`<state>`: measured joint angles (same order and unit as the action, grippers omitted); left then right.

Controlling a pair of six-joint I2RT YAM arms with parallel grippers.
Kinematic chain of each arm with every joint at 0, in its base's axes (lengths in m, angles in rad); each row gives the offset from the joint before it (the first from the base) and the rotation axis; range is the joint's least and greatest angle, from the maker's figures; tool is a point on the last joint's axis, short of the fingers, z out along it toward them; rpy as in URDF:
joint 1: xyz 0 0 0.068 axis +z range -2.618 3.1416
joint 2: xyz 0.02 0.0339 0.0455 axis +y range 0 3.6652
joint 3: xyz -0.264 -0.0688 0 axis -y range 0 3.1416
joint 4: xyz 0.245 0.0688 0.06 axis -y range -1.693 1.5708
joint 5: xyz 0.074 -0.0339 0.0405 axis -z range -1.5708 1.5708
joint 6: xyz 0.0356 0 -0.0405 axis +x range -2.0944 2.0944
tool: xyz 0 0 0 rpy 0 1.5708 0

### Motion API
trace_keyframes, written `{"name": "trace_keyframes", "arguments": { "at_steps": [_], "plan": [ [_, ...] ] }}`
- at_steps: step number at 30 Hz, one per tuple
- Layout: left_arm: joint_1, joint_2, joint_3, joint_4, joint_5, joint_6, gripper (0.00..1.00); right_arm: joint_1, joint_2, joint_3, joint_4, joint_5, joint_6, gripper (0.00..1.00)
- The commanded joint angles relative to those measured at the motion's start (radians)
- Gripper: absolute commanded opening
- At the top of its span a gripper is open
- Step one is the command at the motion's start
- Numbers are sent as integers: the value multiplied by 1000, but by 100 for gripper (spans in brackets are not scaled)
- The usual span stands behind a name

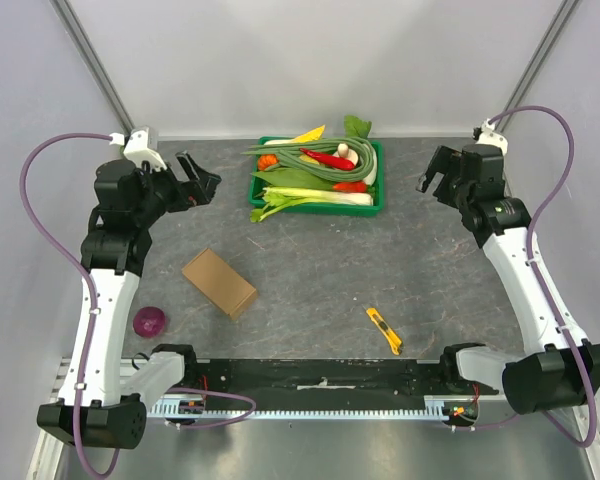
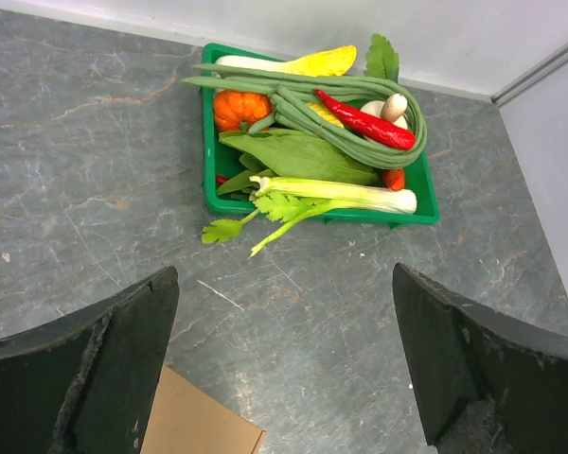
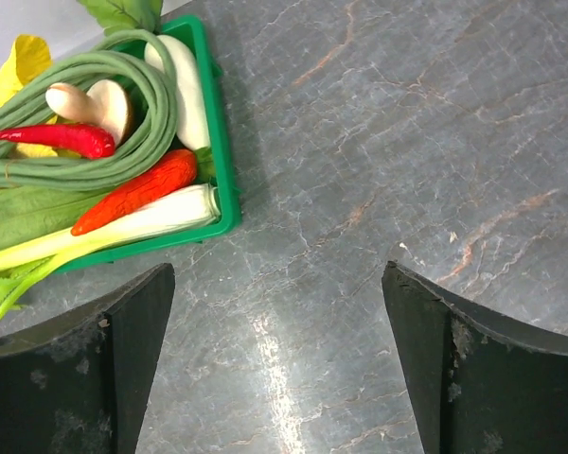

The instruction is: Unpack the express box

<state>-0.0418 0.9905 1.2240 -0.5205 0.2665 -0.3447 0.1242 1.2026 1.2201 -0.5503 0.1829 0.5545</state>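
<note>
While both arms hang above the grey tabletop, neither one holds anything. Far left, near the front edge, is a purple onion, close to the left arm's lower link. The left gripper is at the rear left, fingers spread wide and empty, pointed toward the tray. Its wrist view shows bare stone and a corner of the box between the two fingers. The box is plain brown cardboard and sits left of centre. It lies flat on the tabletop, turned at an angle to the edges, and its top looks shut as far as can be seen. It sits between the onion and the knife, well apart from the left gripper and nearer the front. One corner of it shows at the bottom of the left wrist view, just beside the left finger. The green tray is at rear centre, loaded with vegetables, among them long green beans and a red chilli. Celery leaves hang over its front-left corner onto the tabletop. The yellow utility knife is right of centre near the front, lying flat, apart from box and tray. The right gripper is at the rear right, near the tray's right end, fingers spread wide and empty.
</note>
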Motion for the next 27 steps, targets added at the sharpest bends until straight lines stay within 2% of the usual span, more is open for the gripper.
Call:
{"name": "trace_keyframes", "arguments": {
  "at_steps": [1, 3, 6, 10, 11, 14, 17, 21, 22, 23, 27],
  "plan": [
    [-1, 4, 23, 4, -9, -49, 100, -3, -20, 62, -2, 57, 38, 98],
    [-1, 8, 19, -6, -58, -89, 99, -3, -38, 59, 21, 49, 5, 98],
    [-1, 23, 14, -9, -14, -106, 100, -1, -80, 7, 75, 9, -16, 98],
    [-1, 45, -10, 28, 175, -54, 100, -1, -98, -8, 90, -61, -39, 98],
    [-1, 48, -24, 39, 248, -27, 100, -3, -83, -4, 90, -127, -54, 98],
    [9, 71, -75, 44, 206, -56, 100, 0, -66, -1, 108, -285, -90, 98],
    [36, 97, -107, 14, 174, -95, 100, 44, -72, -14, 131, -307, -97, 98],
    [39, 99, -168, -29, 64, -142, 99, 221, -84, -36, 173, -264, -166, 98],
    [39, 94, -178, -44, 28, -146, 99, 312, -83, -36, 181, -248, -180, 98],
    [39, 88, -190, -55, -43, -157, 99, 357, -68, -34, 188, -229, -198, 98],
    [39, 50, -230, -107, -160, -171, 99, 589, 17, -10, 193, -90, -255, 98]
  ]
}}
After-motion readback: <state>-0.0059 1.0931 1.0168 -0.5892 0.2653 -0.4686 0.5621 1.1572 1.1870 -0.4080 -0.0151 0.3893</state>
